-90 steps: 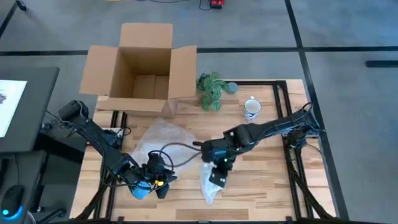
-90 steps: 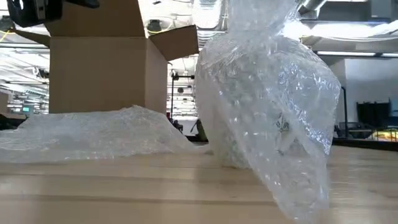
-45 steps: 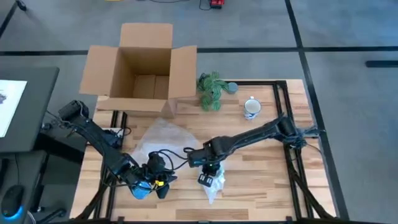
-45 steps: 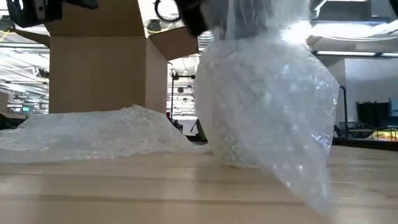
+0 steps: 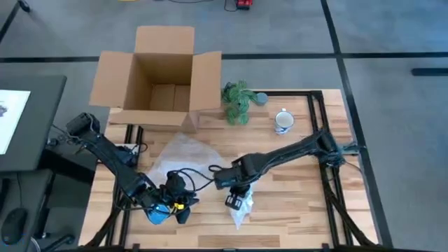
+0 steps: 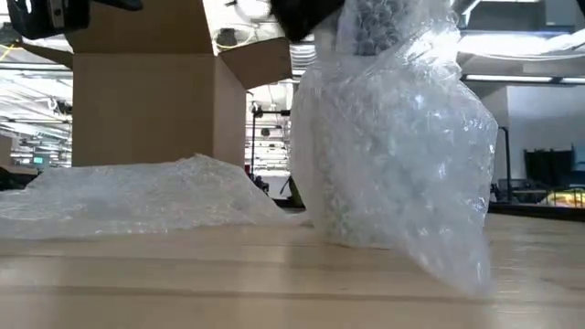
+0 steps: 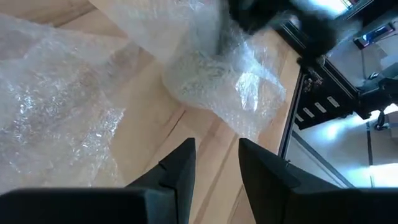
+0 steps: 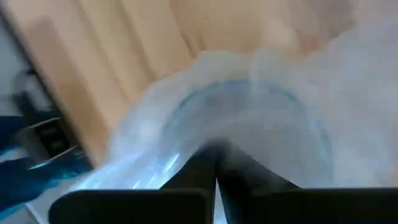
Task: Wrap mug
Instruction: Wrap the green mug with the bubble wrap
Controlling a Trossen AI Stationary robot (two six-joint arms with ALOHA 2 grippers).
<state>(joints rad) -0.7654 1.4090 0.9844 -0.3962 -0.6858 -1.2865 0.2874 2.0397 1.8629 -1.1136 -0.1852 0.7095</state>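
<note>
The right wrist view shows right end effector (image 8: 216, 163) pinching bubble wrap (image 8: 249, 112).

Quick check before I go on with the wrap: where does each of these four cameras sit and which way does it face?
High: overhead, straight down on the table, both arms.
Low: table height, level across bubble wrap toward the cardboard box.
Left wrist: past the open left gripper at the wrap.
Right wrist: right gripper shut on the wrap.
Shared: all four show the bubble wrap.
</note>
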